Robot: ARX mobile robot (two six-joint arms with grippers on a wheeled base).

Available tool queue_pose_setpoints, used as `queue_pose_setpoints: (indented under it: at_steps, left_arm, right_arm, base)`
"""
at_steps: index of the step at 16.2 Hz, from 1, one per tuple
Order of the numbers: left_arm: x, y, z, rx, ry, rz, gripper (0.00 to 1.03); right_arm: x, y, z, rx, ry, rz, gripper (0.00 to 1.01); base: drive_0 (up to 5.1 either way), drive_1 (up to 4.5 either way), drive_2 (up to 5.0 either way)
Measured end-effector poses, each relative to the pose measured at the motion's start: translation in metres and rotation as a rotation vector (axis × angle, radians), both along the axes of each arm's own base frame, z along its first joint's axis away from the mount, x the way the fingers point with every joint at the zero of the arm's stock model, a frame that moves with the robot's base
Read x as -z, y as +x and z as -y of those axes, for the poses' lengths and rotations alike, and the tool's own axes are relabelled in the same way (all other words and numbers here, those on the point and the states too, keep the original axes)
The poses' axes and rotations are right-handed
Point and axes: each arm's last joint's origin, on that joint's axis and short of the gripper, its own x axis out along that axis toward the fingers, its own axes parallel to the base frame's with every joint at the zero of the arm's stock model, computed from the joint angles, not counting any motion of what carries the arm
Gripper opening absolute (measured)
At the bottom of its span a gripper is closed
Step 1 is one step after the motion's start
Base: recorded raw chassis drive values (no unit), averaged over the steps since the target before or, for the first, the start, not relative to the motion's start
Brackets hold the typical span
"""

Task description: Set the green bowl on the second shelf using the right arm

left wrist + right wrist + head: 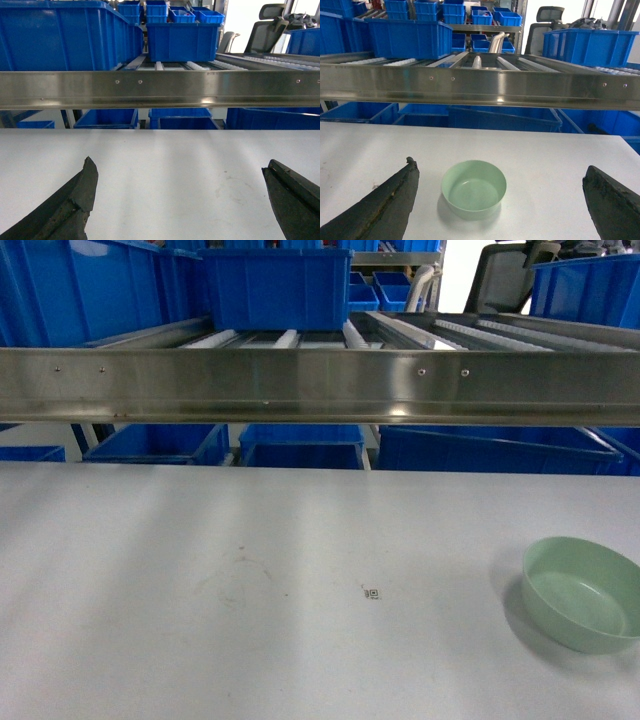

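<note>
Stretching across the foreground, a pale grey table (250, 560) bears faint scuffs and a tiny square marker (372, 593) near its middle; behind its far edge runs a brushed steel rail (320, 385) fronting a roller-conveyor shelf (300, 338), on which a blue crate (275, 288) stands; more blue crates (300, 445) sit on the level below the rail, and a dark office chair (505, 278) shows at the back right against a bright opening.

Sitting upright on the table toward its right side, the green bowl (582, 592) is alone and untouched, a soft shadow beneath it; nothing is visible inside it.

Seen from the right wrist camera, the right gripper (500, 200) hangs low over the table facing the shelf, its two dark fingers (385, 205) spread wide at the frame's lower corners; the green bowl (474, 187) lies on the table ahead between them, nearer the left-hand finger and touching neither.

Seen from the left wrist camera, the left gripper (182, 200) takes the same pose, level and pointed at the steel rail (160, 90), its fingers (70, 205) likewise far apart with only bare tabletop (175, 165) between them; neither arm appears in the head view.
</note>
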Motion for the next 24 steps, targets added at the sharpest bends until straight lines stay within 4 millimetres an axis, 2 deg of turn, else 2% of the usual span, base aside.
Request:
queue_pose_setpoints:
  at_steps: [9,10,16,19,20,21,24]
  left_arm:
    - [0.000,0.000,0.000,0.000,0.000,0.000,0.98]
    - [0.000,0.000,0.000,0.000,0.000,0.000,0.98]
    - [0.000,0.000,0.000,0.000,0.000,0.000,0.98]
    - [0.000,0.000,0.000,0.000,0.000,0.000,0.98]
    - [0.000,0.000,0.000,0.000,0.000,0.000,0.98]
    - [0.000,0.000,0.000,0.000,0.000,0.000,0.98]
    - [0.000,0.000,0.000,0.000,0.000,0.000,0.98]
  right_arm:
    - [-0.001,0.000,-0.001,0.001,-0.002,0.011,0.98]
    - [-0.006,0.002,-0.008,-0.018,-0.026,0.060,0.98]
    - [-0.005,0.012,-0.017,-0.028,-0.067,0.032,0.98]
    - [0.000,0.033,-0.024,-0.042,-0.099,-0.034,0.98]
    - [-0.013,0.065,-0.026,-0.048,-0.120,-0.074,0.98]
    - [-0.023,0.084,-0.025,-0.050,-0.121,-0.078,0.98]
    - [-0.018,0.134,-0.018,-0.043,-0.137,-0.266,0.98]
  base:
    - [0.0,0.00,0.0]
    - [0.0,0.00,0.0]
    - [0.0,0.00,0.0]
    - [0.0,0.00,0.0]
    - [0.0,0.00,0.0]
    - [0.0,0.00,0.0]
    - [0.0,0.00,0.0]
